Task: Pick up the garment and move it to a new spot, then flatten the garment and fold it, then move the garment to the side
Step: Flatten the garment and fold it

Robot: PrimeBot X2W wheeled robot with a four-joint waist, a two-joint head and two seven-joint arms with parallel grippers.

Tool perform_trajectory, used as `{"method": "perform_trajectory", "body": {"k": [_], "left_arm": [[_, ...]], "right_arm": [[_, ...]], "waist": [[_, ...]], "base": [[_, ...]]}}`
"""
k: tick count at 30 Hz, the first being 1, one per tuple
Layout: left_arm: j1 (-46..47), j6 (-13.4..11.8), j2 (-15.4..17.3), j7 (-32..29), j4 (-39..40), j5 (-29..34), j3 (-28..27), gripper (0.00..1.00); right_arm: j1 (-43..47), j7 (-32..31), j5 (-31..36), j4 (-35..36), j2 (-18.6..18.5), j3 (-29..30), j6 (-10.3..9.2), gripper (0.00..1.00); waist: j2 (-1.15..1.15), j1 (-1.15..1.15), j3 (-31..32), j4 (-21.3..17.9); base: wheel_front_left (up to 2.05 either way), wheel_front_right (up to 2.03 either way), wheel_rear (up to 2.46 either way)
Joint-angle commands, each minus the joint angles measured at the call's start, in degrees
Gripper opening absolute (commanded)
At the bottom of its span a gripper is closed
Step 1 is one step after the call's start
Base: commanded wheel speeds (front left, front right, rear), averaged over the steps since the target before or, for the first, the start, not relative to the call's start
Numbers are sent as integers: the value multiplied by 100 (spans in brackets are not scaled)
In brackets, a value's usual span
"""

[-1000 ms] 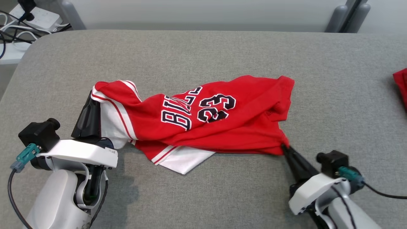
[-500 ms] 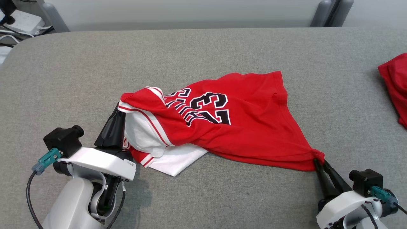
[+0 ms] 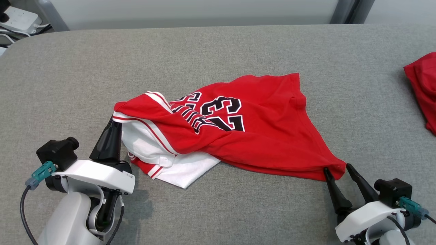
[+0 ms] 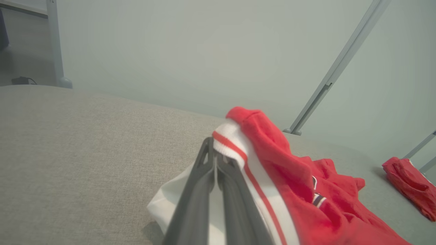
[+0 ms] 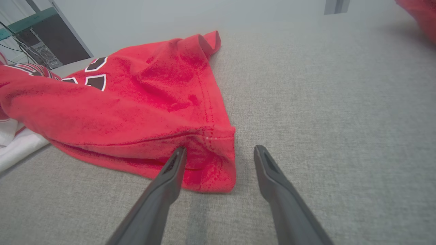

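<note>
Each arm is a smooth, pale grey forearm [image 3: 66,217] ending in a glossy white wrist housing [image 3: 98,172]. The left hand [image 3: 114,123] and the right hand [image 3: 337,167] each carry two long, tapering fingers [image 5: 160,194] of dark grey plastic. A boxy black camera [image 3: 57,153] sits beside each wrist, its teal connector [image 3: 41,169] feeding a thin black cable [image 3: 21,211].

Grey fabric tabletop [image 3: 238,47], pale wall [image 4: 204,51] behind, slanted metal posts [image 4: 337,64]
</note>
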State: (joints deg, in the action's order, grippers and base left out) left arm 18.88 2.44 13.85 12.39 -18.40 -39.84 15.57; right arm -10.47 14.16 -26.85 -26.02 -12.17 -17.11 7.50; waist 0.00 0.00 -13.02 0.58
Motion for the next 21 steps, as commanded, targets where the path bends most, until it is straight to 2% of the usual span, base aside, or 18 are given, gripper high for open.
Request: {"method": "perform_trajectory", "body": {"k": [1,2,3,4,5,6,7,8,9,10,13,16,17,18,19,21], "left_arm": [[130,-43,192,68,81,51,-232,0],[131,-46,192,71,64,52,-228,0],[134,-48,191,73,47,55,-223,0],[138,-49,189,76,31,56,-217,0],[138,-49,189,76,31,56,-217,0],[141,-49,187,79,16,56,-213,0],[143,-48,184,82,3,55,-209,0],[145,-47,182,85,-10,53,-207,0],[146,-46,181,88,-22,51,-204,0],[147,-46,179,91,-36,49,-203,0],[161,-16,178,89,-67,46,-170,0],[246,174,202,-20,-20,90,53,0],[278,249,231,-106,14,101,165,16],[306,321,287,-233,54,121,309,48],[335,379,370,-370,110,165,479,100],[375,434,522,-560,235,207,697,100]], "right_arm": [[-106,79,-74,185,-121,-115,-1,100],[-114,79,-90,199,-132,-125,-1,100],[-119,80,-104,214,-143,-138,-1,85],[-124,81,-113,233,-150,-160,-1,75],[-124,81,-113,233,-150,-160,-1,75],[-125,82,-123,251,-153,-177,-1,65],[-125,82,-131,268,-156,-190,-1,47],[-129,82,-132,295,-162,-213,-1,35],[-131,82,-130,320,-167,-229,-1,8],[-133,83,-123,342,-177,-253,-1,0],[-137,83,-70,415,-204,-239,-1,0],[-122,83,56,399,-213,-7,-1,0],[-119,83,131,367,-206,130,-1,0],[-119,83,214,337,-177,311,-1,0],[-122,83,322,301,-139,525,-1,0],[-144,84,612,273,-2,1049,-1,0]], "waist": [[0,0,20,19],[0,0,27,27],[0,0,34,37],[0,0,41,46],[0,0,41,46],[0,0,49,53],[0,0,55,59],[0,0,61,64],[0,0,66,68],[0,0,71,70],[0,0,81,72],[0,0,96,87],[0,0,103,93],[0,0,109,101],[0,0,117,110],[0,0,128,129]], "base": [[0,0,0],[0,0,0],[0,0,0],[0,0,0],[0,0,0],[0,0,0],[0,0,0],[0,0,0],[0,0,0],[0,0,0],[0,0,0],[0,0,0],[0,0,0],[0,0,0],[0,0,0],[0,0,0]]}}
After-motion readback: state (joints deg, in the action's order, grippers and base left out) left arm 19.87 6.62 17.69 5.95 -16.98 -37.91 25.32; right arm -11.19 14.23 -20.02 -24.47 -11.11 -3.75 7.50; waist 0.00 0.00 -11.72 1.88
